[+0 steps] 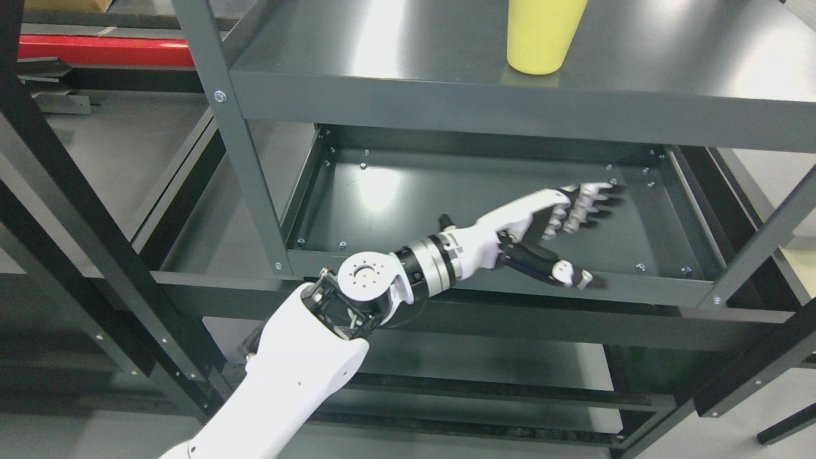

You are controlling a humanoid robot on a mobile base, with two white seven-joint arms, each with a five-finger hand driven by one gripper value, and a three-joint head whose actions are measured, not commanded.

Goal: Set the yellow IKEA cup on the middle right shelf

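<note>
Yellow cup (540,35), one, on shelf (408,95)

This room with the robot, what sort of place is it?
Probably a workshop or test lab, not a home: bare grey metal shelving bolted together, more dark racks beside it, and the robot's left hand open, reaching in below a lone yellow cup.

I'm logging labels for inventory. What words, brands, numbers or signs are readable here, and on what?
None can be read.
Yellow cup: plain side, no brand or print showing; its top is cut off by the frame.
Grey shelf: bare metal, only screws.
Left hand and its white arm: no markings visible.
Red bar at upper left: no lettering.
</note>
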